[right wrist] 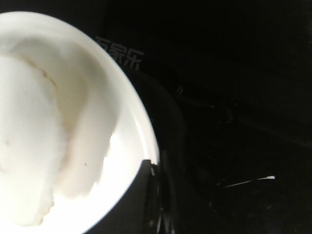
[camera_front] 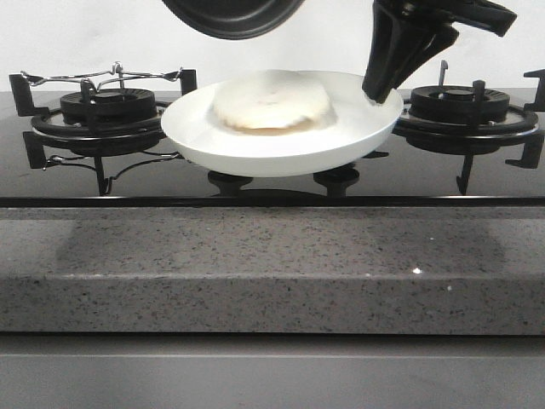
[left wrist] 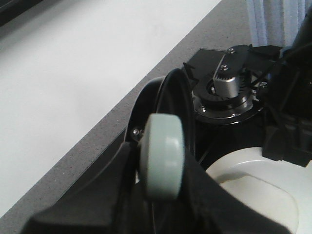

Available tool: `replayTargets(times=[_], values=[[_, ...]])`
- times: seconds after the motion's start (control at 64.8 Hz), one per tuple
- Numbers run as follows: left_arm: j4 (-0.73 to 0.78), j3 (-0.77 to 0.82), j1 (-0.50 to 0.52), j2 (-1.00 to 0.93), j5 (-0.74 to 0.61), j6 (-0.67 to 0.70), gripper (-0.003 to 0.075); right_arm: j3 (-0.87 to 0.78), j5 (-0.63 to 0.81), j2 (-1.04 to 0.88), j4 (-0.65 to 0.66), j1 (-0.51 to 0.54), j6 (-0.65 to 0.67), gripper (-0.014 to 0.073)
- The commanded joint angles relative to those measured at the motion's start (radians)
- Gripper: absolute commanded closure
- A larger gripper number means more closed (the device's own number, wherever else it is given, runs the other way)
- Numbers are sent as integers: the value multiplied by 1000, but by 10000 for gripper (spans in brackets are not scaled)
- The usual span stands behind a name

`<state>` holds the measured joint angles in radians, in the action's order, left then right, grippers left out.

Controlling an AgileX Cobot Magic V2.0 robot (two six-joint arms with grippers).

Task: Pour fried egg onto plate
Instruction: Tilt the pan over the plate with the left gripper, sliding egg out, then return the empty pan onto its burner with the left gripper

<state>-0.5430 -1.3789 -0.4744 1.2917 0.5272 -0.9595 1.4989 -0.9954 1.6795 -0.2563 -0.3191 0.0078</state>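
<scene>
The white plate (camera_front: 281, 152) hangs tilted above the middle of the stove. My right gripper (camera_front: 380, 89) is shut on its right rim. The fried egg (camera_front: 271, 106) lies on the plate as a pale, blurred disc with a browned edge; no yolk shows. The black frying pan (camera_front: 232, 15) is above the plate at the top edge of the front view. In the left wrist view my left gripper (left wrist: 161, 187) is shut on the pan's grey-green handle (left wrist: 162, 156). The right wrist view shows the plate (right wrist: 127, 161), the egg (right wrist: 29, 146) and my right gripper (right wrist: 153, 195) at the rim.
A burner with a black grate (camera_front: 106, 106) is on the left of the glass hob and another burner (camera_front: 460, 106) on the right. Two knobs (camera_front: 230, 181) sit under the plate. A speckled stone counter edge (camera_front: 272, 264) runs along the front.
</scene>
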Motion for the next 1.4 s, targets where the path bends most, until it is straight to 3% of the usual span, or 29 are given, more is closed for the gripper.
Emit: replayTargets(times=[0.0, 0.154, 0.309, 0.571, 0.772, 1.111, 1.389], values=[[-23, -35, 3, -38, -100, 2, 739, 23, 42, -45, -19, 2, -8, 655], [-39, -35, 81, -34, -107, 134, 739, 23, 42, -45, -19, 2, -8, 655], [-125, -35, 258, -8, -94, 364, 739, 23, 42, -45, -19, 2, -8, 655], [-680, -35, 641, 144, 167, 406, 739, 23, 42, -45, -19, 2, -8, 655], [-979, -35, 810, 317, 407, 406, 739, 23, 42, -45, -19, 2, -8, 655], [-1186, -35, 855, 537, 641, 406, 739, 23, 42, -45, -19, 2, -8, 655], [-1128, -35, 859, 572, 586, 406, 738, 23, 42, -45, -19, 2, -8, 655]])
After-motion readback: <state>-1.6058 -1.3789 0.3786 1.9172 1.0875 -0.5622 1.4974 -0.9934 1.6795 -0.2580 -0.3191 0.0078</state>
